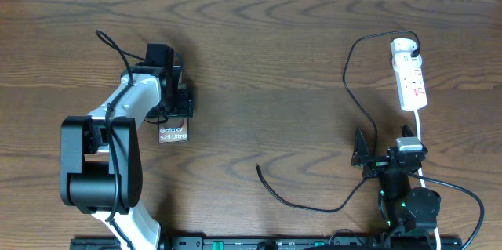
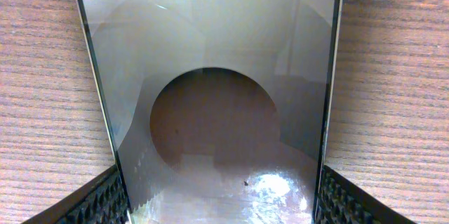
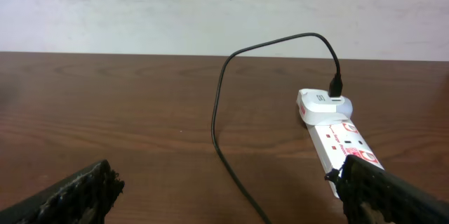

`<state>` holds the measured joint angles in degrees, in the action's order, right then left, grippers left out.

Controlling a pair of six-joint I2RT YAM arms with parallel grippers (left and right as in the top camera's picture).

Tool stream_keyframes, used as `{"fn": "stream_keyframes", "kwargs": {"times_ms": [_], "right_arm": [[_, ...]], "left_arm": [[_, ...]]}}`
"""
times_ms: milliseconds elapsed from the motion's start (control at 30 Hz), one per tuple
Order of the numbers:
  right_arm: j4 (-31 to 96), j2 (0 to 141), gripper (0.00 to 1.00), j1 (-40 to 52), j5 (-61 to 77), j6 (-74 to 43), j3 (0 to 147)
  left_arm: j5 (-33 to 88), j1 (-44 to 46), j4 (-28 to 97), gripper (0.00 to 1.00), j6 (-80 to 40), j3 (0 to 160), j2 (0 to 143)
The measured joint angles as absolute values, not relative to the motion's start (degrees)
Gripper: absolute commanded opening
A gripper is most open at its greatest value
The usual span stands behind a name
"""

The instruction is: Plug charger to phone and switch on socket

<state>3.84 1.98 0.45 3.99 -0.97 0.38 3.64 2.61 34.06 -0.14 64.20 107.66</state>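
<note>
The phone [image 1: 172, 133] lies flat on the table, with white "Galaxy S25 Ultra" lettering. In the left wrist view its bronze reflective face with a circular mark [image 2: 210, 112] fills the frame. My left gripper [image 1: 179, 101] [image 2: 221, 197] sits over its far end, with a finger pad against each long edge. The charger cable [image 1: 349, 85] [image 3: 216, 126] runs from the socket [image 1: 409, 74] [image 3: 340, 136] down the table. Its free tip [image 1: 259, 168] lies bare on the wood. My right gripper [image 1: 363, 156] [image 3: 224, 178] is open and empty, and the cable lies on the table below it.
A white adapter [image 3: 324, 104] with the cable plugged in sits at the socket's far end. The socket's white cord [image 1: 421, 128] runs back toward the right arm's base [image 1: 412, 203]. A pale wall [image 3: 210, 6] stands behind the table's far edge.
</note>
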Motion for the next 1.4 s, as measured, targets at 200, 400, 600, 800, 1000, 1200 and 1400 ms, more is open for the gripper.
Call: {"fn": "stream_keyframes", "kwargs": {"times_ms": [200,400,600,800,1000,1200,1400], "right_arm": [[3.84,1.98,0.99,0.45,3.99,-0.97,0.38],[3.84,1.98,0.99,0.45,3.99,-0.97,0.38],[3.84,1.98,0.99,0.45,3.99,-0.97,0.38],[3.84,1.98,0.99,0.45,3.99,-0.97,0.38],[3.84,1.98,0.99,0.45,3.99,-0.97,0.38],[3.84,1.98,0.99,0.45,3.99,-0.97,0.38],[3.84,1.98,0.99,0.45,3.99,-0.97,0.38]], "left_arm": [[3.64,2.61,34.06,0.07,-0.14,64.2,107.66],[3.64,2.61,34.06,0.07,-0.14,64.2,107.66],[3.64,2.61,34.06,0.07,-0.14,64.2,107.66],[3.64,2.61,34.06,0.07,-0.14,64.2,107.66],[3.64,2.61,34.06,0.07,-0.14,64.2,107.66],[3.64,2.61,34.09,0.07,-0.14,64.2,107.61],[3.68,2.61,34.11,0.07,-0.12,64.2,107.48]]}}
